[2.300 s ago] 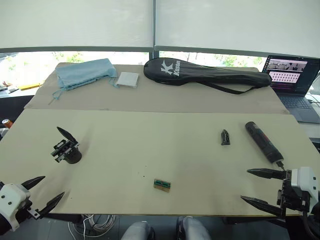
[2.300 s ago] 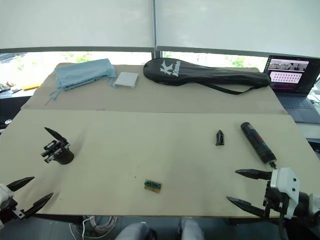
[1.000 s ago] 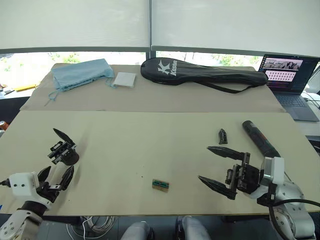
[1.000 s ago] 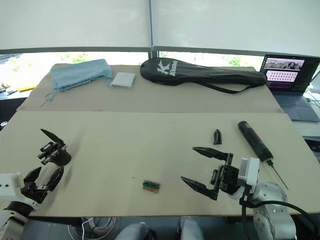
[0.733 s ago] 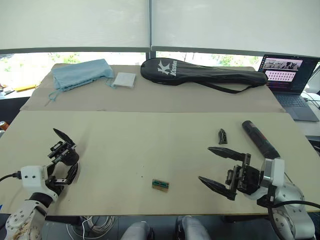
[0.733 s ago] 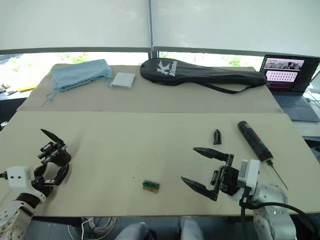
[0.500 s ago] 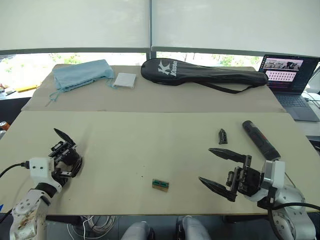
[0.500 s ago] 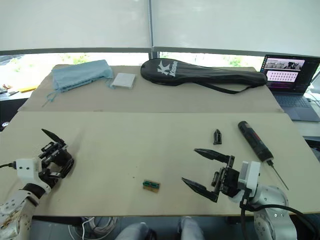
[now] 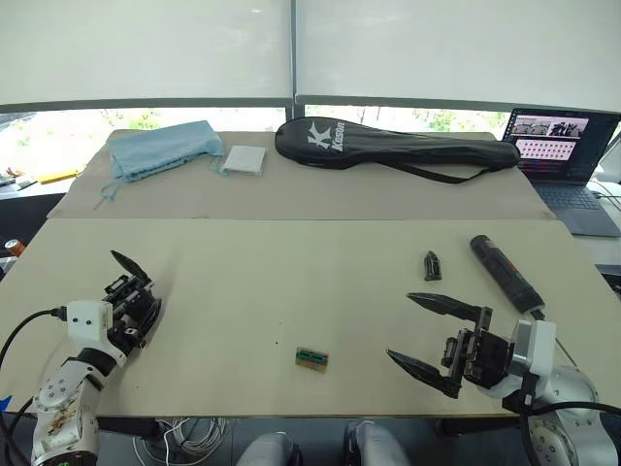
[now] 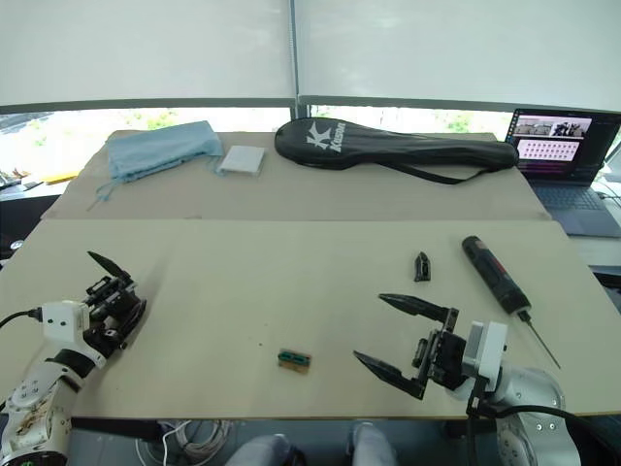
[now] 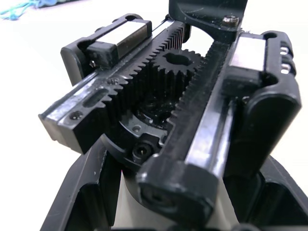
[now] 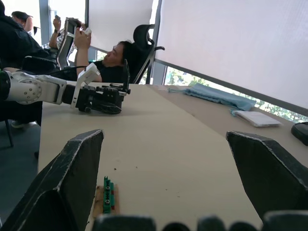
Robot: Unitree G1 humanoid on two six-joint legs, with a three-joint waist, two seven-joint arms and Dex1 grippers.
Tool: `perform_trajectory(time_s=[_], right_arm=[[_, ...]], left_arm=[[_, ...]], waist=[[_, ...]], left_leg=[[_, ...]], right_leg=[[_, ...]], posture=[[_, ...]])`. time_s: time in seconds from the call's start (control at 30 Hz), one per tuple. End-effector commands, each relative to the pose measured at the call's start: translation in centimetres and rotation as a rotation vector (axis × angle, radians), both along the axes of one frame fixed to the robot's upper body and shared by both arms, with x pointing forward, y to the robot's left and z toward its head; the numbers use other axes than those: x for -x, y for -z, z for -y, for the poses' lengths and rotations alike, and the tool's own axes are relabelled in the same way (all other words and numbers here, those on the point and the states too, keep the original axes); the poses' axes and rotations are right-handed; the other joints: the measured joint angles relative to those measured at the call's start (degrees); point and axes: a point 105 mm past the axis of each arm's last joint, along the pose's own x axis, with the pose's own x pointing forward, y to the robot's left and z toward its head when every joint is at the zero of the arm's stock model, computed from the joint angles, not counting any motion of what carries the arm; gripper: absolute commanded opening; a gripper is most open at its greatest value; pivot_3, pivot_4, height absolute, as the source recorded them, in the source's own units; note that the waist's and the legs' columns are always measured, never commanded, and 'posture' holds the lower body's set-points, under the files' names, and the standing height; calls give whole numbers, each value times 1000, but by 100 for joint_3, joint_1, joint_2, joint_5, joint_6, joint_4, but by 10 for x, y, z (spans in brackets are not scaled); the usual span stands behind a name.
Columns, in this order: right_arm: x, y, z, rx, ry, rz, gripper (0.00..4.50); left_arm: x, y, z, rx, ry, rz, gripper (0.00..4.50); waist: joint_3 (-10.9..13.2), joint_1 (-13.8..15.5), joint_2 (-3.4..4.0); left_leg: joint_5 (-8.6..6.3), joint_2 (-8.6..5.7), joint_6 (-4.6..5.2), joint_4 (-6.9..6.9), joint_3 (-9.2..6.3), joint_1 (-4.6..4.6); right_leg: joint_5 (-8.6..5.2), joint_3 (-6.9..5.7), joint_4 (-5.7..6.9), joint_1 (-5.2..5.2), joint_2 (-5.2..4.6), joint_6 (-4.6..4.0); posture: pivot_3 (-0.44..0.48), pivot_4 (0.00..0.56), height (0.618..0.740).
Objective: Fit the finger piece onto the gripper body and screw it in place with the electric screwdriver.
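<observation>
Both left gripper (image 9: 136, 316) fingers clasp the gripper body (image 9: 131, 291); right gripper (image 9: 432, 333) gapes.

Finger piece (image 9: 432, 265) beside electric screwdriver (image 9: 506, 274) (gripper body (image 9: 134, 296) far left).

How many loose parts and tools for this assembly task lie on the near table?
3. The gripper body sits at the left, at the left gripper; the finger piece and electric screwdriver lie at the right.

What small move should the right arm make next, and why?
Probably reach forward to the finger piece, which lies loose on the table just ahead of the open right tool. The left tool is already at the gripper body, so that piece is the missing part.
</observation>
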Motion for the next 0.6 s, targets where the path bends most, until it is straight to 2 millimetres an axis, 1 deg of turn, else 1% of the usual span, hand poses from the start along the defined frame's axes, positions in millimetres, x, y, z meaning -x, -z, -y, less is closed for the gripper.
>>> perform_trajectory(time_s=[0.03,0.07,0.1,0.13,0.23,0.27,0.3,0.33,0.4,0.47,0.53,0.6], right_arm=[[3,-12,1,14,0,67,4500],[3,-12,3,17,2,67,4500],[3,-12,4,20,4,66,4500],[3,-11,5,23,5,65,4500],[1,-12,8,32,6,65,4500],[1,-12,8,36,6,65,4500],[0,-12,8,38,6,65,4500],[0,-12,8,40,6,65,4500],[1,-9,9,54,1,53,4500],[5,-6,13,59,11,28,4500],[8,-4,16,58,22,11,4500],[18,2,19,70,28,-25,4500]], left_arm=[[-7,-29,22,31,114,122,2366],[-11,-38,34,28,161,150,2366],[-12,-44,42,26,190,165,2366],[-14,-49,58,9,266,173,2366],[-12,-54,104,-68,490,166,2366],[-13,-56,115,-61,530,172,2366],[-14,-58,121,-52,550,176,2366],[-15,-59,128,-46,573,175,2366],[-14,-57,149,-74,663,166,2366],[-21,-52,170,-88,708,156,2366],[-26,-50,179,-97,721,155,2366],[-34,-47,199,-93,753,152,2366]], waist=[[5,14,-8],[10,28,-17],[20,60,-35],[25,77,-45],[34,93,-66],[35,89,-65],[36,85,-64],[36,76,-65],[37,41,-64],[40,24,-58],[41,33,-55],[41,46,-56]], left_leg=[[-1,-1,2,0,0,-2],[-2,-2,3,1,0,-5],[-2,-2,3,2,0,-6],[-2,-3,3,3,0,-11],[-3,-3,3,4,0,-17],[-3,-5,3,4,0,-18],[-3,-8,3,4,0,-19],[-3,-8,3,4,0,-19],[-3,-6,3,2,0,-19],[-1,-4,1,1,0,-19],[-1,-4,0,1,0,-20],[-1,-4,1,2,0,-21]], right_leg=[[0,-1,-2,0,-2,1],[0,-4,-3,-1,-4,1],[1,-6,-3,-1,-6,1],[1,-9,-4,-3,-7,2],[3,-11,-7,-3,-8,3],[3,-10,-9,-4,-8,4],[4,-8,-9,-5,-8,5],[4,-8,-9,-7,-8,5],[3,-6,-8,-10,-2,4],[2,-4,-6,-14,2,2],[2,-4,-6,-13,3,2],[2,-5,-6,-12,2,2]], posture=[[0,150,740],[0,150,740],[0,150,740],[0,150,740],[0,150,740],[0,150,740],[0,150,740],[0,150,740],[0,150,740],[0,150,740],[0,150,740],[0,150,740]])
